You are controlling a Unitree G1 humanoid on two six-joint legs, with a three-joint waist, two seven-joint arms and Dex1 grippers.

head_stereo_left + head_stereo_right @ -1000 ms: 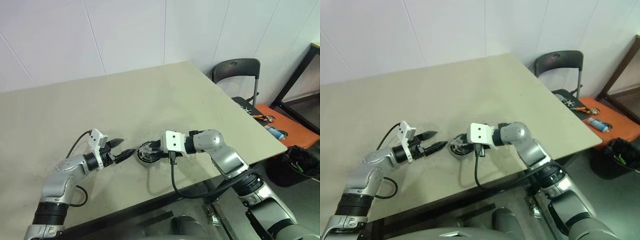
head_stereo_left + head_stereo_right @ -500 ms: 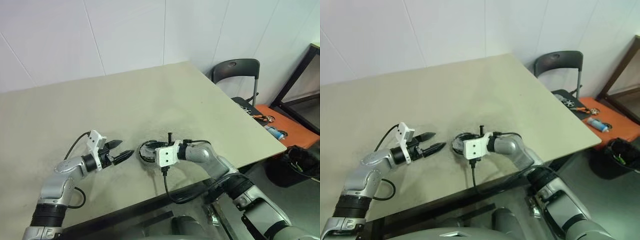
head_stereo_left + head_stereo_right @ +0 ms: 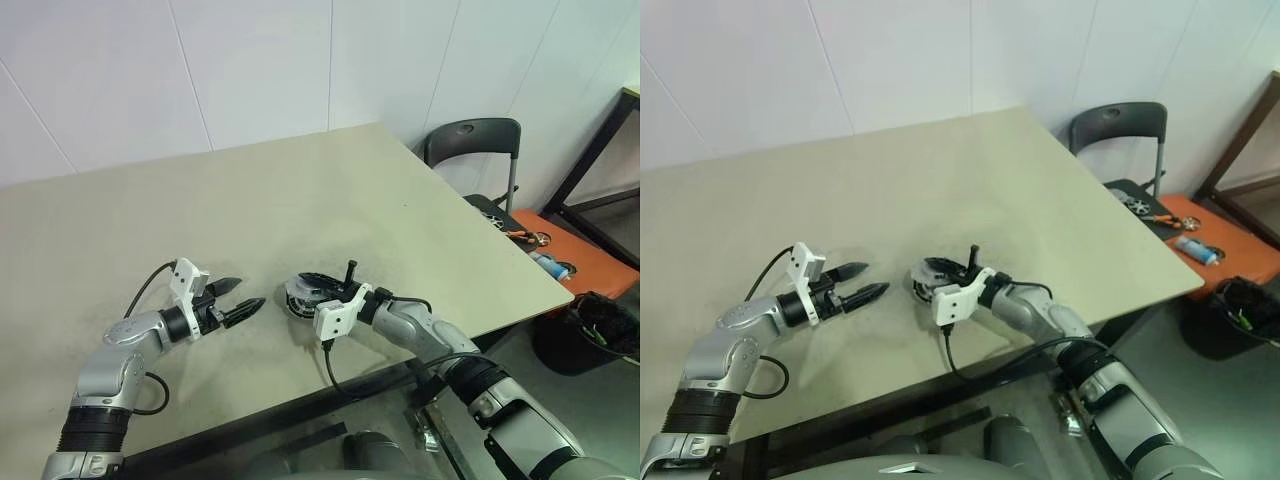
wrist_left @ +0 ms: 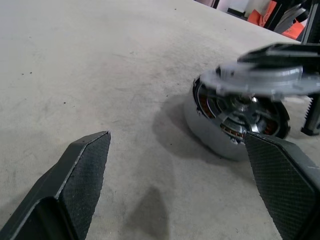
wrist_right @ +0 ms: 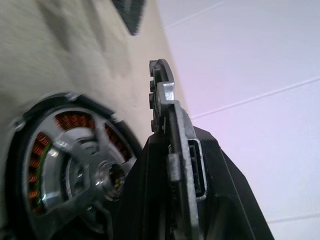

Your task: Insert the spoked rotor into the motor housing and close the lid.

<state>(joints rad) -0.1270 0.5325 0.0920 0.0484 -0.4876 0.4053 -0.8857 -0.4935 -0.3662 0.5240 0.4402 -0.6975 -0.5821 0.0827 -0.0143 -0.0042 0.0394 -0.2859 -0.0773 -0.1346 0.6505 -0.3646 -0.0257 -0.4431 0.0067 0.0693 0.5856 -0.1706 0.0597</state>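
Risk of a jam: the lid sits edge-on between the right pincer's fingers and, in the left wrist view, hangs just over the motor housing (image 4: 235, 117). If it goes down tilted or off-centre, I judge its notched rim would catch on the housing's silver rim instead of seating.

Risk of a slip: the grip is on the thin edge of a flat metal disc (little surface to hold), so a knock against the housing could twist it out of the fingers.

Risk of shoving: the housing stands free on the table (image 3: 300, 190); a sideways push from the lid would probably slide it, since nothing braces it.

Right pincer (image 3: 335, 297): closed on the lid, low over the table at the near side of the housing.

Left pincer (image 3: 238, 298): fingers spread wide, holding nothing, hovering just above the table.

Lid relative to housing: right above the open cup, very near; whether they touch I cannot tell.

Housing relative to left pincer: just beyond the spread fingertips, apart from them, toward the robot's right; copper windings and centre shaft face up.

Stage: rotor already in the housing; lid step in hand, lid not yet seated.
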